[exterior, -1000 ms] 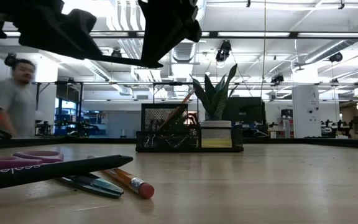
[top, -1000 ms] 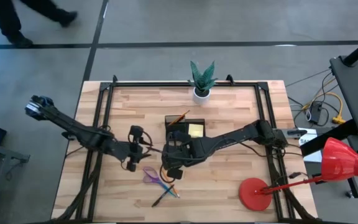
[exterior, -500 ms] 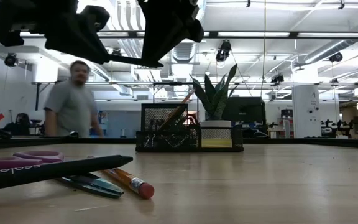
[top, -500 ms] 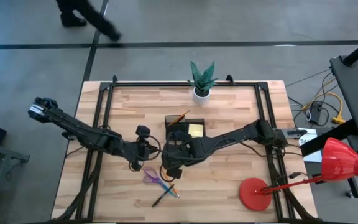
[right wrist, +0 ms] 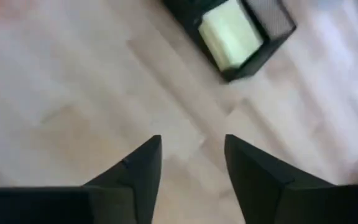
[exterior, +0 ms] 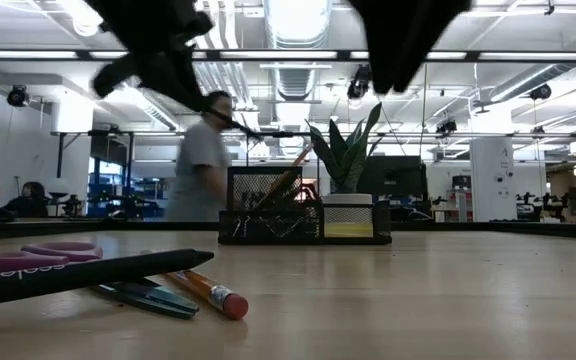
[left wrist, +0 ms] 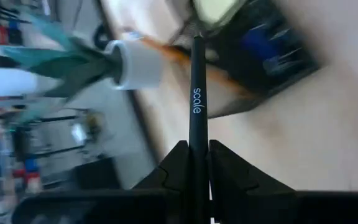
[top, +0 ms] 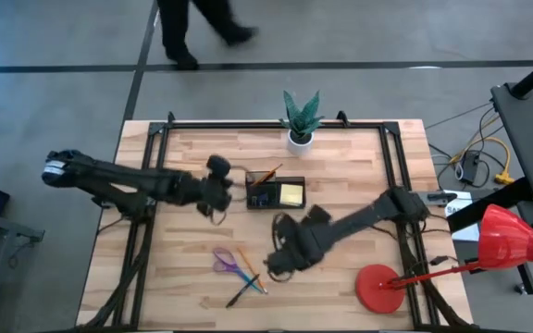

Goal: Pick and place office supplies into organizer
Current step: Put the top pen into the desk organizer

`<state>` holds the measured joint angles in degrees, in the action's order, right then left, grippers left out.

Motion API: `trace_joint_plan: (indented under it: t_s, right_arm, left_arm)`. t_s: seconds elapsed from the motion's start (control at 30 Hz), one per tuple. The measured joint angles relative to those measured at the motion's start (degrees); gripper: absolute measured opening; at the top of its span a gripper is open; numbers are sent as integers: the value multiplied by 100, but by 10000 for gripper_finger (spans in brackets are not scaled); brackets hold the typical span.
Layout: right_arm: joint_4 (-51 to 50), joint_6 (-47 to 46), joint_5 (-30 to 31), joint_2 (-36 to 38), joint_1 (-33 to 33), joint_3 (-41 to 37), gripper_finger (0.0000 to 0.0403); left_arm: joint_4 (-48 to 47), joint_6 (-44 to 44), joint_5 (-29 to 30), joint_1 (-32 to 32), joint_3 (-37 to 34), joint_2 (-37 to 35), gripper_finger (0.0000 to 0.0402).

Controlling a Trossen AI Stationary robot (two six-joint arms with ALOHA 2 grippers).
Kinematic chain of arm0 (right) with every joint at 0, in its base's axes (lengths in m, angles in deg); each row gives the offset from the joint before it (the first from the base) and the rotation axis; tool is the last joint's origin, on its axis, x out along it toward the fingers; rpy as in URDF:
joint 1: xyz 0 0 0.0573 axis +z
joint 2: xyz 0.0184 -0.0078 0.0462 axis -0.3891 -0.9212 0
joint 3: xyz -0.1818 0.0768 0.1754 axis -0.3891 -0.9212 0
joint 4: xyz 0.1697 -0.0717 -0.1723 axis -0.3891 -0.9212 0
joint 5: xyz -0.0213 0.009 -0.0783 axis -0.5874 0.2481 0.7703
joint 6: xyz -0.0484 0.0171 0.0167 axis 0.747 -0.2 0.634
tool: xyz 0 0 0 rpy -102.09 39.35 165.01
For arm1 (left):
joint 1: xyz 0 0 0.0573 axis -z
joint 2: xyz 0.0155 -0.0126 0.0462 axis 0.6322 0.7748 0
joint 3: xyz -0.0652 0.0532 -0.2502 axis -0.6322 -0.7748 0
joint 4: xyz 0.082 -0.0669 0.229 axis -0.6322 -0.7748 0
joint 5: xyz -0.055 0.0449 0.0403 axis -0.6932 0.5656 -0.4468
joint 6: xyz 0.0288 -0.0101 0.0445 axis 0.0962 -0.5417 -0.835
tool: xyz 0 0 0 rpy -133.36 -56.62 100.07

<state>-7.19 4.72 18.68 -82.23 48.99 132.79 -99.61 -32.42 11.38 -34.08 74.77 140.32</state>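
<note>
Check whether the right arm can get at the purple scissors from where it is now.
Probably yes. The right hand hangs open and empty just beside the purple scissors, with an orange pencil between. The left hand, shut on a black pen, is off by the organizer.

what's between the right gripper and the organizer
Bare wood. In the right wrist view the open right gripper looks across empty tabletop to the organizer; the high view shows the same.
</note>
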Motion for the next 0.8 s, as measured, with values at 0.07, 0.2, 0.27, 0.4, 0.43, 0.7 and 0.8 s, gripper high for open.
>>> trace_joint_plan:
  t_s: [0.07,0.2,0.27,0.4,0.43,0.7,0.8]
  right_arm:
    - [111,-422,59,15,283,-33,178]
    - [66,-1322,72,11,610,-66,186]
    - [69,-1691,87,11,671,-141,185]
    - [66,-2050,70,4,775,-225,180]
    - [60,-2057,64,4,785,-230,178]
    - [71,-2035,86,4,770,-261,176]
    - [73,-2038,79,4,772,-261,174]
  left_arm:
    - [-22,-634,12,-353,274,138,27]
    - [-321,-1542,106,-708,831,593,27]
    - [-528,-1718,97,-702,1075,816,27]
    - [-877,-1721,-54,-577,1422,1173,27]
    - [-867,-1721,-58,-549,1435,1230,27]
    - [-849,-1736,-52,-580,1410,1787,27]
    - [-841,-1760,-57,-624,1416,2034,27]
